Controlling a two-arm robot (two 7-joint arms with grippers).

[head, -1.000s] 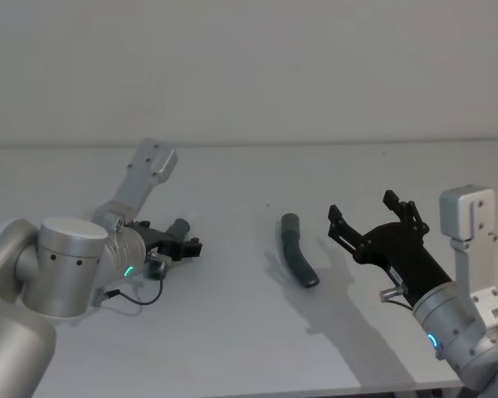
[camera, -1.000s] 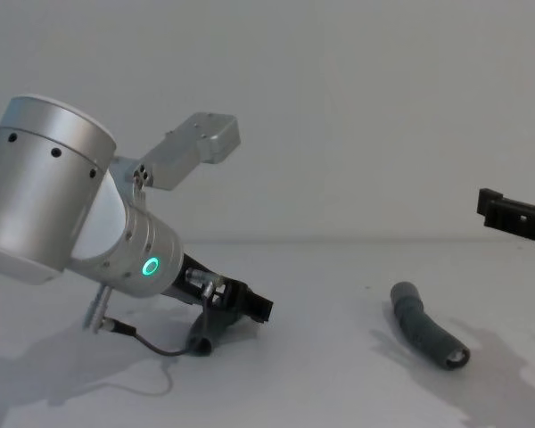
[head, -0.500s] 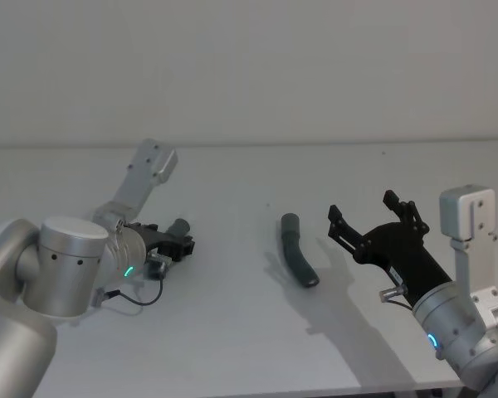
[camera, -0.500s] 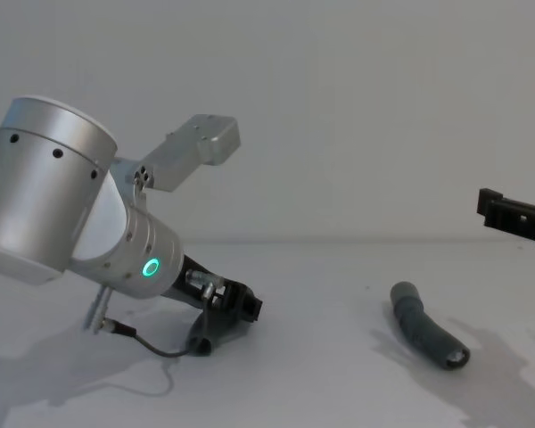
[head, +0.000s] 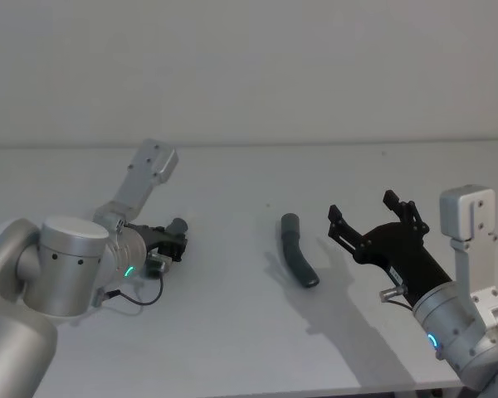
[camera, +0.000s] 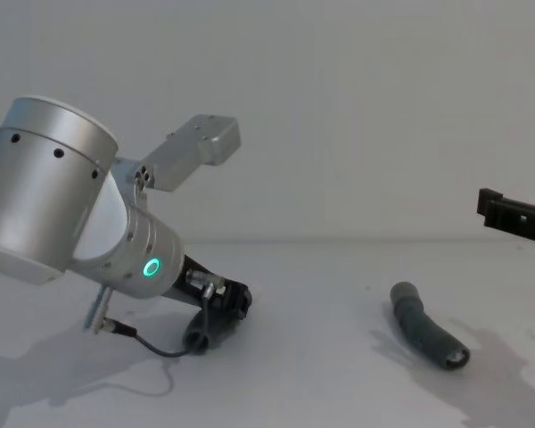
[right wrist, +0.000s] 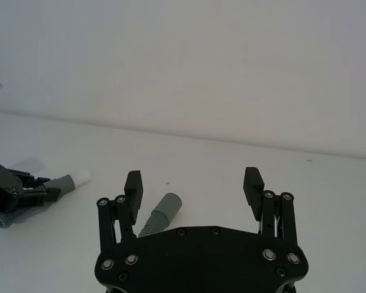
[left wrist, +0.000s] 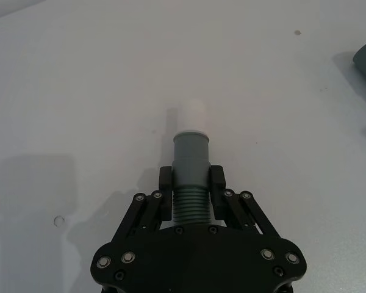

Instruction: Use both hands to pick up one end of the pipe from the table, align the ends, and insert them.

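Observation:
One dark grey pipe piece (left wrist: 190,162) lies on the white table (head: 232,340) at the left, its ribbed part pinched between the fingers of my left gripper (left wrist: 190,183), which is shut on it. Its narrow white tip (left wrist: 193,115) sticks out past the smooth collar. In the head view that left gripper (head: 175,242) is low on the table, and the chest view shows it (camera: 233,300) the same way. The other pipe piece (head: 297,259), bent with a wider socket end, lies loose mid-table (camera: 425,337). My right gripper (head: 362,207) hovers open to its right, above the table (right wrist: 193,179).
A thin black cable (head: 137,297) loops from the left wrist down onto the table. A small dark speck (head: 267,206) marks the surface behind the loose piece. Bare white table lies between the two pieces, and a plain wall (head: 249,66) stands behind.
The left gripper's fingers have drawn in and closed on the ribbed part of the left pipe piece. The right gripper and the loose piece have not moved.

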